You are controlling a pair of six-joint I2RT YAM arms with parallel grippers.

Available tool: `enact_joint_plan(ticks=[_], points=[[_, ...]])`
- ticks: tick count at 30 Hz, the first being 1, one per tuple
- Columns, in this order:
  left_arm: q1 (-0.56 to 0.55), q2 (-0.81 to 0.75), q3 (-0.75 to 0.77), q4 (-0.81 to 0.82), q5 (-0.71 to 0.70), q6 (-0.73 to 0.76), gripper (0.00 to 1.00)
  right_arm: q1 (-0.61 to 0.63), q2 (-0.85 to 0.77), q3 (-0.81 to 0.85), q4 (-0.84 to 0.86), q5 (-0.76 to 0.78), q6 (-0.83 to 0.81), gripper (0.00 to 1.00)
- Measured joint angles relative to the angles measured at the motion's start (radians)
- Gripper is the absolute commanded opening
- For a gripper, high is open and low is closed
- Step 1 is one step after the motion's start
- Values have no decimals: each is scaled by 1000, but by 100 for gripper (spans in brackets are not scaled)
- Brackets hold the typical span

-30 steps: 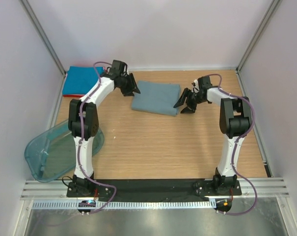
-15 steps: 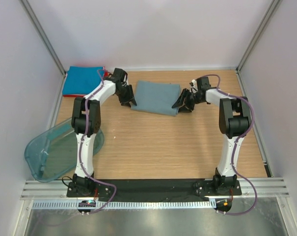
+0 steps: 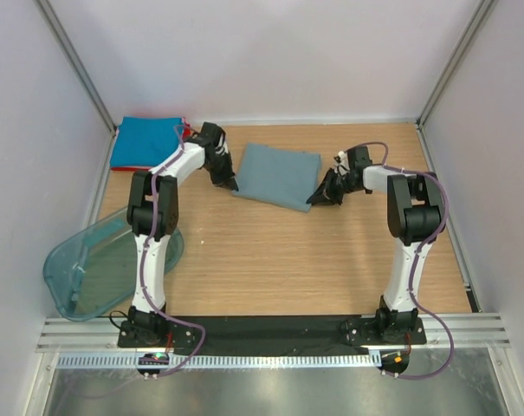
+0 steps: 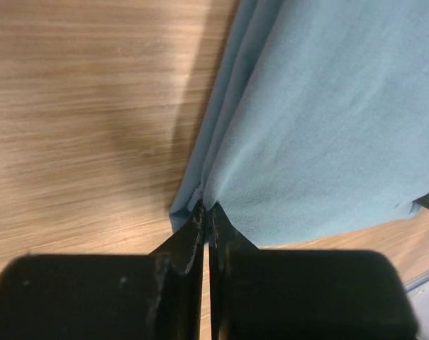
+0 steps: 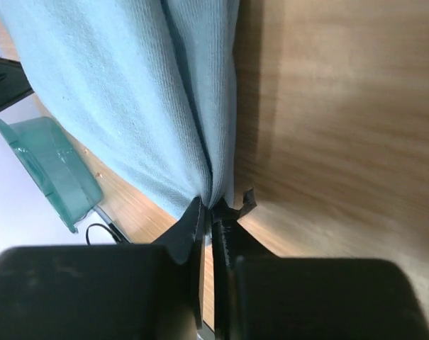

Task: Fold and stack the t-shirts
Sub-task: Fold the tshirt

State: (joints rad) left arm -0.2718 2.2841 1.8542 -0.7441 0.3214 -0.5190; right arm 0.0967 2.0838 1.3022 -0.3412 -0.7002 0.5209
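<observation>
A folded dusty grey-blue t-shirt [image 3: 279,175] lies on the wooden table [image 3: 279,260] at the middle back. My left gripper [image 3: 233,185] is shut on its near-left corner; in the left wrist view the cloth [image 4: 327,127] runs into the closed tips [image 4: 206,212]. My right gripper [image 3: 314,201] is shut on the near-right corner, the layered edge [image 5: 193,99] pinched between its tips [image 5: 213,209]. A folded bright blue t-shirt [image 3: 145,141] lies at the back left on a red one, of which only a sliver [image 3: 187,131] shows.
A translucent teal plastic tub [image 3: 101,269] lies tilted off the table's left edge, also seen in the right wrist view [image 5: 47,166]. White walls with metal corner posts [image 3: 75,65] close in the back and sides. The arm bases stand on a black strip [image 3: 270,329] at the near edge.
Both grippers came in from beside the grey-blue t-shirt, dropped onto its near corners and shut on the cloth. The shirt's near edge has shifted slightly.
</observation>
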Motion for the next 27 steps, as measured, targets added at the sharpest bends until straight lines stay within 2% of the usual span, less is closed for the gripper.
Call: enact_joint_plan(ticks=[4, 8, 9, 11, 12, 14, 15, 18, 22, 24, 27], points=[[-2, -16, -55, -2, 13, -27, 0, 0, -54, -80, 13, -1, -5, 2], [-19, -108, -192, -36, 15, -72, 0, 2, -126, -168, -16, 12, -29, 5], [-29, -128, -217, -59, 11, -79, 2, 3, -150, -192, -39, 27, -40, 12], [-51, -164, -257, -98, -2, -88, 13, 6, -183, -221, -71, 42, -56, 23], [-65, -181, -277, -115, -10, -94, 18, 6, -203, -239, -86, 54, -67, 33], [-85, -214, -306, -145, -24, -103, 27, 5, -241, -270, -121, 80, -83, 41], [-96, -232, -314, -164, -29, -108, 29, 3, -262, -281, -151, 93, -93, 45], [-105, -268, -292, -210, -52, -113, 32, -3, -307, -278, -224, 120, -112, 45], [-94, -249, -124, -216, -61, -103, 32, -7, -353, -173, -359, 147, -126, 42], [-85, -224, -44, -172, -31, -102, 32, -8, -362, -105, -373, 146, -124, 35], [-68, -145, 67, -83, 45, -105, 31, -8, -362, -38, -314, 110, -72, 33]])
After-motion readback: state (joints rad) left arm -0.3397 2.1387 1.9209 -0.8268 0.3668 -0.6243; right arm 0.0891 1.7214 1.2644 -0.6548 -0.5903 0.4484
